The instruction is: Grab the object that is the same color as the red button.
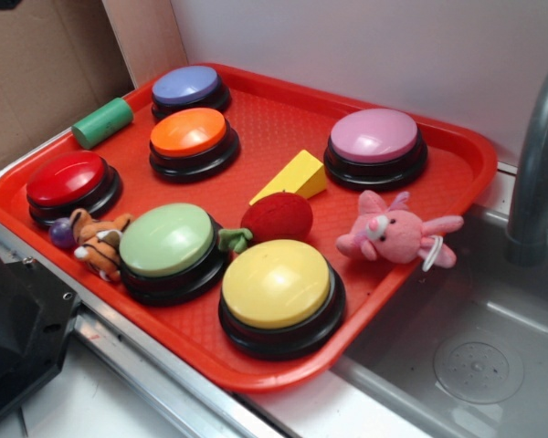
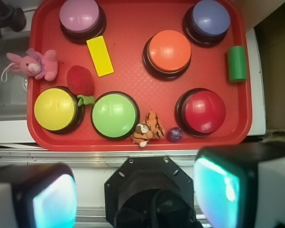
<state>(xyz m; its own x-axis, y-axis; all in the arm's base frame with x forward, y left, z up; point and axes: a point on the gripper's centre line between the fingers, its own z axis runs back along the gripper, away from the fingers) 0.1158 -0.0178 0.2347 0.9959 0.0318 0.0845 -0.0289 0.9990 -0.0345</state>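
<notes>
plush fruit (image 2: pixel 80 80) is seen on the red tray (image 2: pixel 128 57), between yellow button (image 2: pixel 54 109) and yellow block (image 2: pixel 99 55), apart from the red button (image 2: pixel 204 111). judged soft, light, squashable; best pinched across its round body. gripper (image 2: pixel 135 197) is held wide open, empty, short of the tray.

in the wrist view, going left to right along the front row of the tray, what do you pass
yellow button → green button → plush tiger → purple ball → red button. The dark-red plush fruit sits just behind the yellow-green gap.
</notes>
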